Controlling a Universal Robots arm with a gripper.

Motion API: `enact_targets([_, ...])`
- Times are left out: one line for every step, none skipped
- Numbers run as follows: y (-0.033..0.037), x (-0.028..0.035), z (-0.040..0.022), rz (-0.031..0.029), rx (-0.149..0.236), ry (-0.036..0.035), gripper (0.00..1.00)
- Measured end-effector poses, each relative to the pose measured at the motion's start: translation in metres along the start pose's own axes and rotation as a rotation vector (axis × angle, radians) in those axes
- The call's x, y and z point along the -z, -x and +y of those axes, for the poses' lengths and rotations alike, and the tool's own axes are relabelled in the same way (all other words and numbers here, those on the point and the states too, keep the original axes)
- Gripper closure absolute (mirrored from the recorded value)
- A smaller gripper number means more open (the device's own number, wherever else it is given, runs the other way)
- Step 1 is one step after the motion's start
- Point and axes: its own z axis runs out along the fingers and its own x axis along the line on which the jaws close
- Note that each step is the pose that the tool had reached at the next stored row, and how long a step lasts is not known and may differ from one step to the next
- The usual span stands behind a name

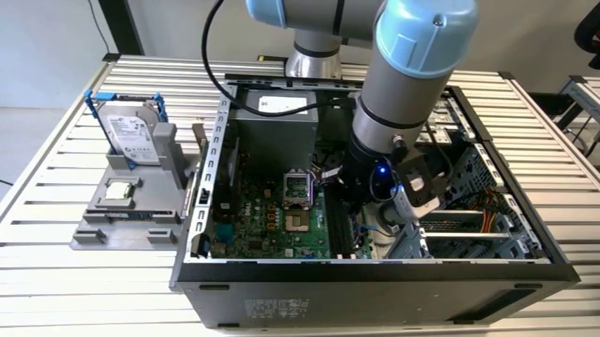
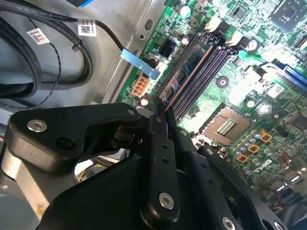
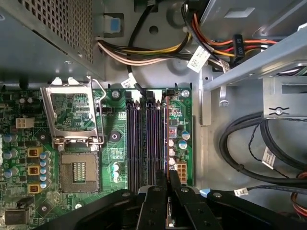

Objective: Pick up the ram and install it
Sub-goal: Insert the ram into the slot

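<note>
exterior view: arm reaches into open computer case (image 1: 375, 270) on slatted surface (image 1: 56, 274) | second wrist view: pincer (image 2: 162, 106) clenched on ram (image 2: 188, 72), thin board edge-on, lowered at outermost motherboard slot | first wrist view: ram (image 3: 166, 143) in slot line beside empty slots (image 3: 144, 141) | handling: light, stiff, fragile; grip by flat faces.

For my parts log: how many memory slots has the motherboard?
4, side by side beside the processor socket: three bare; the fourth, nearest the board edge, at the ram the gripper holds. Their near ends are hidden.
</note>
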Motion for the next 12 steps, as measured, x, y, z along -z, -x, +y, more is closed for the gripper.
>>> enact_targets([-0.0001,-0.0006,-0.0001,0.0001,0.000,-0.0003,1.00])
enact_targets([-0.0001,-0.0010,-0.0002,0.0001,0.000,-0.0005,1.00])
enact_targets([-0.0002,-0.0012,-0.0005,0.0001,0.000,-0.0005,1.00])
enact_targets([-0.0002,-0.0012,-0.0014,0.0002,0.000,-0.0006,1.00])
enact_targets([-0.0002,-0.0013,-0.0026,0.0001,0.000,-0.0005,1.00])
enact_targets([-0.0003,-0.0014,-0.0032,0.0002,0.001,-0.0004,1.00])
enact_targets([-0.0003,-0.0017,-0.0034,0.0001,0.001,-0.0002,1.00])
enact_targets([-0.0006,-0.0020,-0.0035,0.0002,0.002,-0.0003,1.00])
enact_targets([-0.0012,-0.0022,-0.0035,0.0004,0.006,-0.0005,1.00])
enact_targets([-0.0019,-0.0024,-0.0036,0.0007,0.012,-0.0006,1.00])
enact_targets([-0.0023,-0.0027,-0.0037,0.0010,0.018,-0.0006,1.00])
enact_targets([-0.0024,-0.0031,-0.0037,0.0011,0.022,-0.0004,1.00])
